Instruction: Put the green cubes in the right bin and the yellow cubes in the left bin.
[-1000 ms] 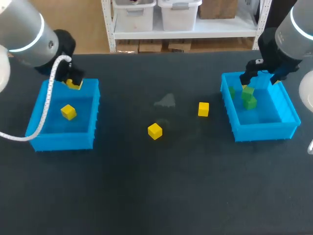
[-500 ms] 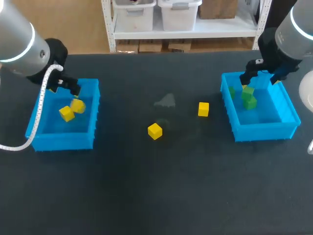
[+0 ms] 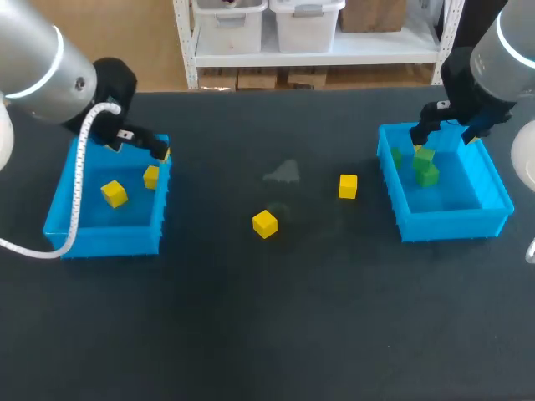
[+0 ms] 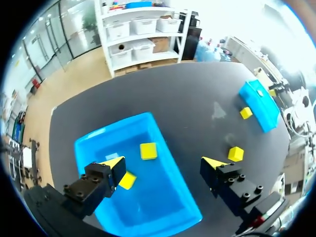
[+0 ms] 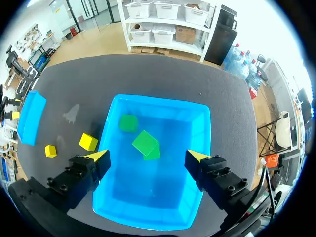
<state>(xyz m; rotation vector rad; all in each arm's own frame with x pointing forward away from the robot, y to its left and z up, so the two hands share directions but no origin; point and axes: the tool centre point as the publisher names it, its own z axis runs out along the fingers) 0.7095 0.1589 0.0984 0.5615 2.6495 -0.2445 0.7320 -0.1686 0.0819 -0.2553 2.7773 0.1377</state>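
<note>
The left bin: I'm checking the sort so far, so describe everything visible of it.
The left bin is a bright blue, open-topped rectangular box, plastic-looking, upright on the dark table. A yellow cube and a second yellow cube lie apart on its floor. The open left gripper hangs above its right wall, straddling it.

The head camera looks steeply down from above and behind on the whole table (image 3: 267,326), taking in the left bin (image 3: 109,240) and the right bin (image 3: 451,224), while each wrist camera hangs close above its own bin, facing down, and all three views share the loose yellow cubes (image 3: 265,223) (image 3: 348,186) between them.
</note>
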